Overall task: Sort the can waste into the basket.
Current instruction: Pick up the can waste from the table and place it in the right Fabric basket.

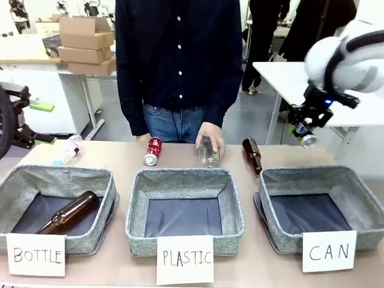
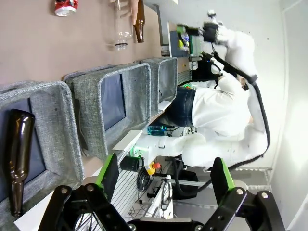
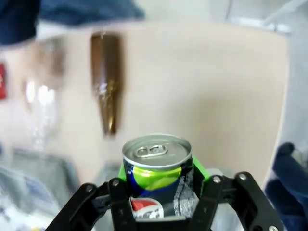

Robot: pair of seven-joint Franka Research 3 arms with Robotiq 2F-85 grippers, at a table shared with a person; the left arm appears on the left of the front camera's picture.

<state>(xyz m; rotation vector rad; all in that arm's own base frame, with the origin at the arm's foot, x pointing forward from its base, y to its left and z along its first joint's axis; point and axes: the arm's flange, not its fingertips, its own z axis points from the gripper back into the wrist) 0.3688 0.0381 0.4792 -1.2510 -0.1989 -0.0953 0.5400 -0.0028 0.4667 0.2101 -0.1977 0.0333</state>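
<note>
right jaws pinch the dark can (image 3: 156,185), held in the air near the basket (image 1: 306,179) marked can. left jaws stand spread and empty. this looks like the carry step; next it likely needs moving over the basket and letting go. red can (image 1: 153,150) lies on the bench (image 1: 120,157).

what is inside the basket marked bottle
One brown glass bottle lies on the dark floor of the BOTTLE basket. The front wall and card hide the floor's near edge.
</note>
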